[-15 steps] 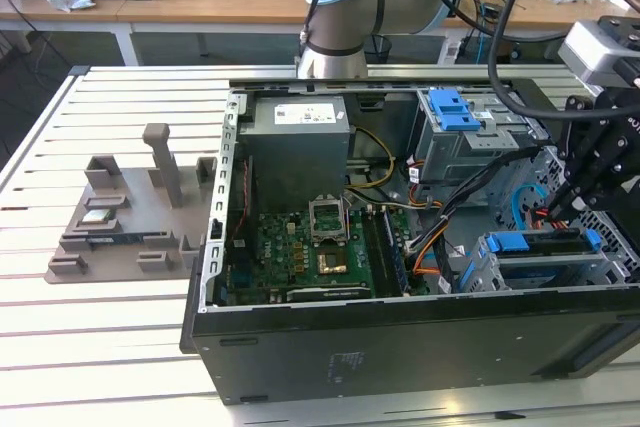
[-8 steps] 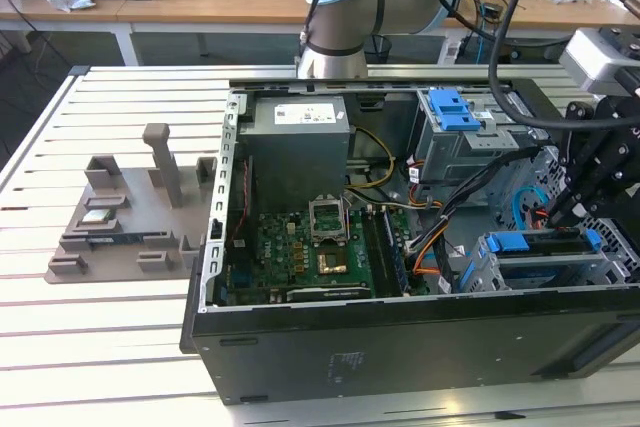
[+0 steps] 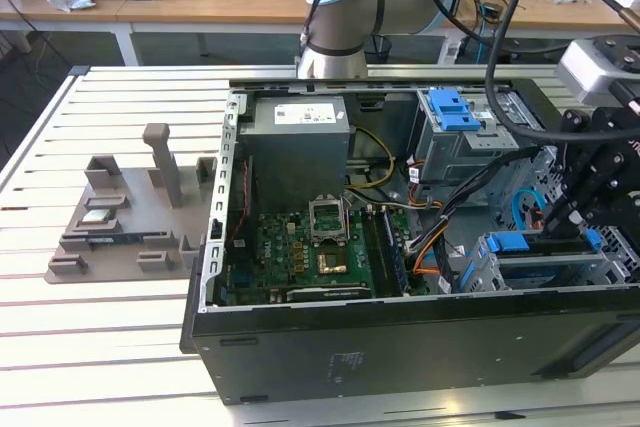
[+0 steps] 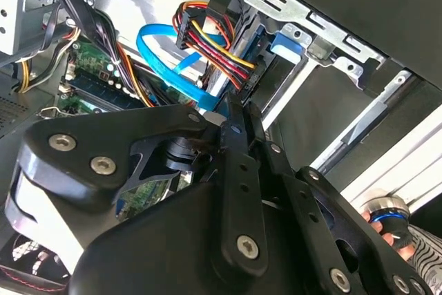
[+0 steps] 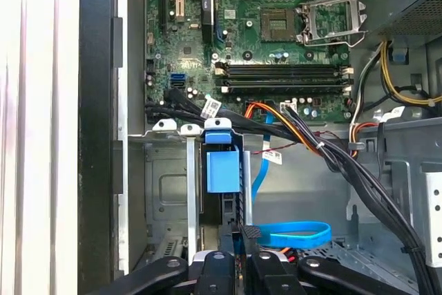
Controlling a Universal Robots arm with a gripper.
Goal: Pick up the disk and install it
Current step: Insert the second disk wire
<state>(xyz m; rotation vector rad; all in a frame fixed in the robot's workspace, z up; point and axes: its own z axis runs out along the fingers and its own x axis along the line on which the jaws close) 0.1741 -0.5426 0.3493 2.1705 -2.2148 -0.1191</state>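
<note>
The open computer case (image 3: 400, 327) lies on the slatted bench (image 3: 100, 347) toward its right edge. Inside, the disk (image 5: 222, 170) sits edge-on in the drive cage (image 5: 179, 191), and the hand (image 5: 238, 240) is closed thinly just beside it.

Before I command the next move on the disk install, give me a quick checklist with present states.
1. Disk lined up in the drive cage slot: ok, its blue rail end sits between the metal guides.
2. Disk fully seated: cannot tell.
3. Gripper hold on the disk: cannot tell.
4. Blue data cable away from the gripper: not ok, its loop lies right beside it.
5. Black cable bundle away from the slot: not ok, it runs just past the rail end.
6. Computer case open for access: ok.
</note>
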